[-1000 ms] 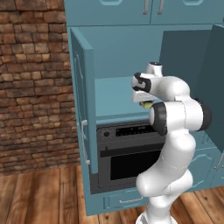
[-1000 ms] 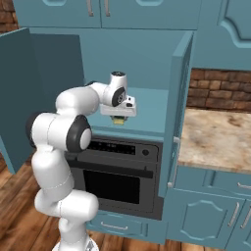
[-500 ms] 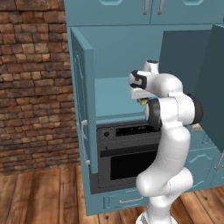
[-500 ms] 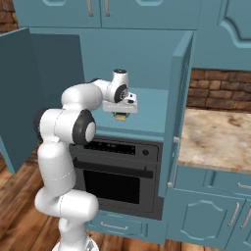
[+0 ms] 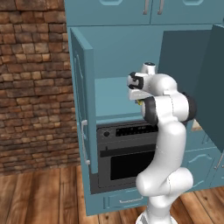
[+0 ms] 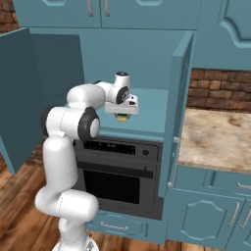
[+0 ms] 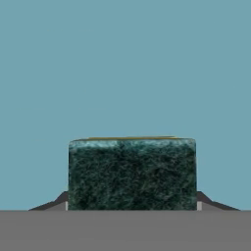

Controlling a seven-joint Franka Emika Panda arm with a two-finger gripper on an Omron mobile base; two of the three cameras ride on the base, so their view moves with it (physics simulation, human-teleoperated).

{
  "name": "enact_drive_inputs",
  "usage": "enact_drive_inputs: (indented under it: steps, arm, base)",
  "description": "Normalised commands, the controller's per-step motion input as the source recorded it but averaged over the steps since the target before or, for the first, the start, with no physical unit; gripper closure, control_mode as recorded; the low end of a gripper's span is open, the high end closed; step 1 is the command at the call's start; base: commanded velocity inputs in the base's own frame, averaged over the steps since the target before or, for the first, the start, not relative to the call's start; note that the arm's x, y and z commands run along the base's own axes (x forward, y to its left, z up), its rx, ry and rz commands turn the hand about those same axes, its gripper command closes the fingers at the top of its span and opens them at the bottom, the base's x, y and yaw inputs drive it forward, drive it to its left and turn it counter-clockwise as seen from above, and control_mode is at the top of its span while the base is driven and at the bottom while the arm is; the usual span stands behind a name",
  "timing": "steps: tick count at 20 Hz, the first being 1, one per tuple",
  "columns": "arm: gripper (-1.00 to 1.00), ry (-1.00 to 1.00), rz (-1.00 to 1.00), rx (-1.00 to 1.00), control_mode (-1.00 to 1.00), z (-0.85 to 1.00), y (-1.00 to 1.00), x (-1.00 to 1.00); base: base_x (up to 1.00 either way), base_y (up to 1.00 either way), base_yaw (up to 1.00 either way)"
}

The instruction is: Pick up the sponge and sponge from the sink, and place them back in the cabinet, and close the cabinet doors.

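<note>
Gripper (image 6: 123, 116) seen in the middle of the open cabinet (image 6: 147, 54) compartment in the right base view, above the teal shelf (image 6: 147, 125) and over the black oven (image 6: 120, 174). Jaws pinched on a sponge (image 7: 132, 174), its dark green scouring face turned toward the hand camera and a thin yellow edge showing at 12 o'clock of the block. Compared with one second earlier: arm reached further forward, hand carried from the front edge of the shelf deeper into the compartment, elbow moved up and forward. Judged as the carry nearly finished and the release onto the shelf due next. Grip unchanged across the interval, sponge retained throughout. Height of the sponge above the shelf hard to read, possibly just clear of it. Both cabinet doors (image 5: 83, 109) stood swung wide, at 9 and 3 o'clock of the opening, as before; closing not yet begun. Marble counter (image 6: 215, 139) at 3 o'clock in the right base view.
</note>
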Motion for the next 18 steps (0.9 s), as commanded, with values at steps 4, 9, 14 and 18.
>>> enact_drive_inputs:
  steps: [4, 9, 14, 18]
  arm:
    - [1.0, 0.0, 0.0, 0.0, -1.0, -0.17, 0.0, 0.23]
    - [1.0, 0.0, 0.0, 0.0, -1.0, -0.15, 0.0, 0.2]
    - [1.0, 0.0, 0.0, 0.0, -1.0, -0.15, 0.0, 0.16]
    - [1.0, 0.0, 0.0, 0.0, -1.0, -0.05, 0.0, 0.07]
  base:
    - [0.0, 0.0, 0.0]
    - [0.0, 0.0, 0.0]
    - [0.0, 0.0, 0.0]
    - [0.0, 0.0, 0.0]
